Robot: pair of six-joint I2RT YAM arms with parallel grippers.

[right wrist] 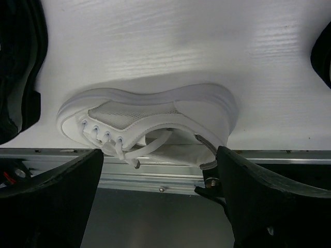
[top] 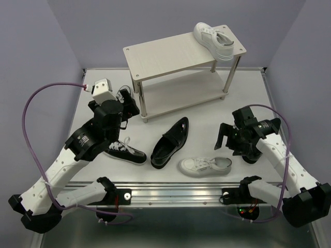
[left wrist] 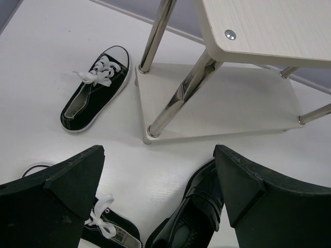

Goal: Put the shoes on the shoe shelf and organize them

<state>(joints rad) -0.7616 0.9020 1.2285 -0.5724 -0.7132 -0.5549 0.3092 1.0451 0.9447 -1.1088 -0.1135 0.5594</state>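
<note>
- Shoes are mostly lying off the shoe shelf: one white sneaker is sitting at the right end of its top board. The second white sneaker, a loafer, the near canvas sneaker and the far canvas sneaker are waiting on the table.
- Right gripper is hovering over the second white sneaker, jaws spread wide and holding nothing.
- Left gripper is also standing fully spread and empty, near the shelf's front leg.
- Second white sneaker is lying just beside the near table edge, so an off-centre grip could be pushing it over the rail.
- Its soft upper may be collapsing and slipping out.
</note>
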